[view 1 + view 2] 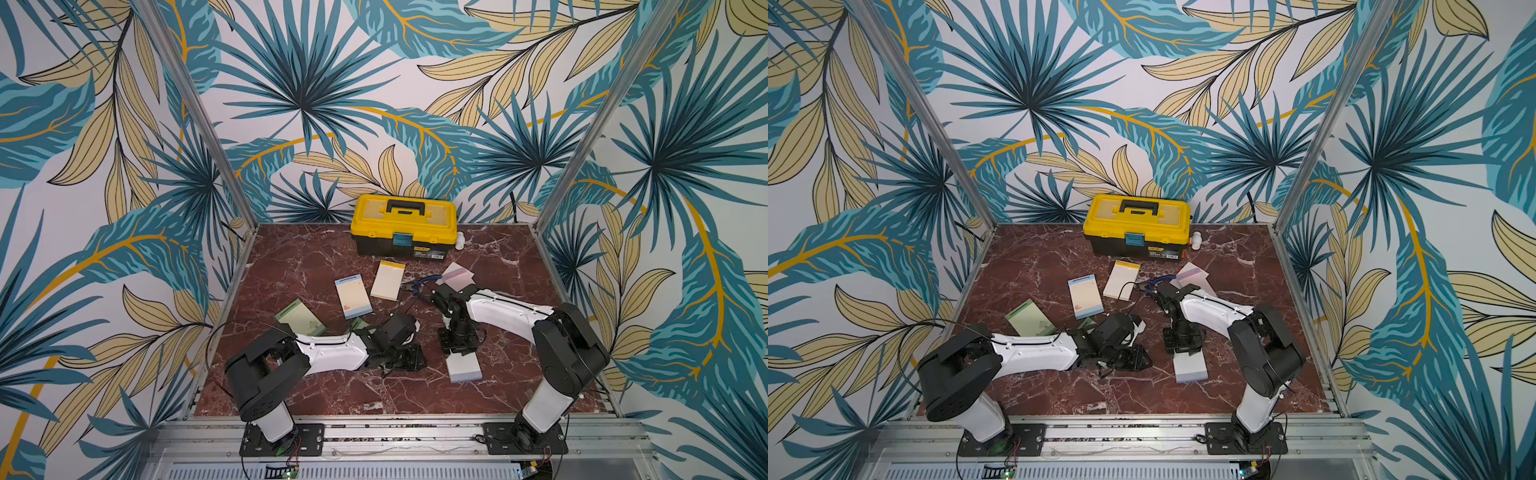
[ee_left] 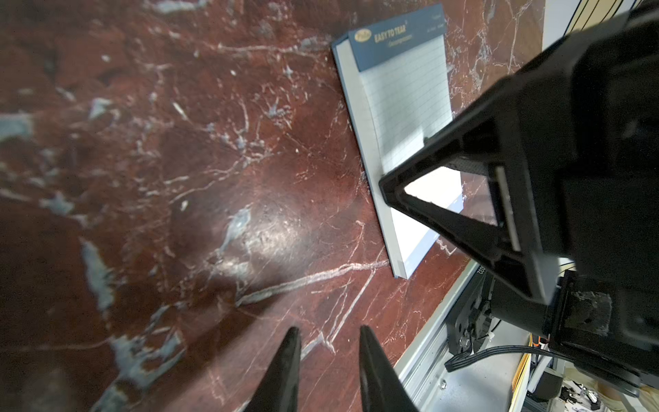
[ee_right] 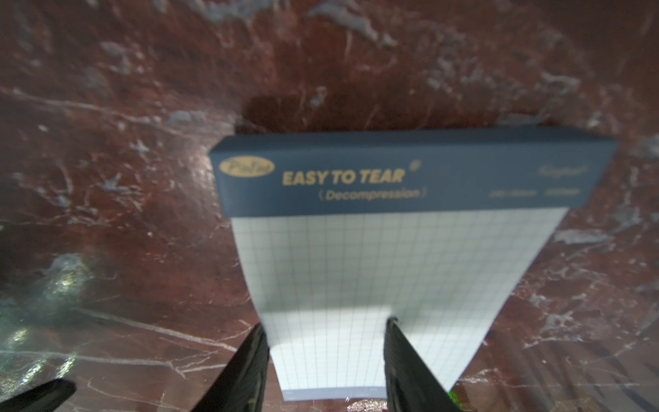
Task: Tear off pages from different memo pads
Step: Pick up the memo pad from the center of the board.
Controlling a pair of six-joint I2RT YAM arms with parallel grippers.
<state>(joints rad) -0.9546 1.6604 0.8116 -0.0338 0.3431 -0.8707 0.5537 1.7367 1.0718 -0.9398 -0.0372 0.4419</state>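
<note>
Pad in hand: the grey-lavender pad [image 1: 464, 368] lies flat on the marble table [image 1: 291, 266] near the front, under your right arm.
Bound end: the dark blue header [image 3: 392, 171] is at the end away from the fingers, so the loose end faces them.
Sheet: the top page [image 3: 374, 267] is attached at the header, and its free end lies flat on the block.
Right side: the right gripper [image 3: 324, 328] stands over that flat end with its jaws spread, one finger to each side. You see no pinch on the paper yet.
Why there: pulling from the free end should peel the sheet along the glued strip rather than rip across it.
Left side: the left gripper [image 2: 328, 335] hangs low just beside the pad, not touching it. Its jaws are partly apart and empty, with bare marble between the tips.
Risk: nothing braces the block, so it may lift with the sheet. Your left arm looks placed to pin it.
Others: the cream pad [image 1: 387, 280], blue-bordered pad [image 1: 353, 296], green pad [image 1: 300, 318] and pink-lilac pad [image 1: 457, 274] lie spread across mid-table, each reachable on its own.
Torn sheets: you cannot tell whether any lie loose.
Back wall: the yellow toolbox [image 1: 403, 226] sits closed, clear of the work.
</note>
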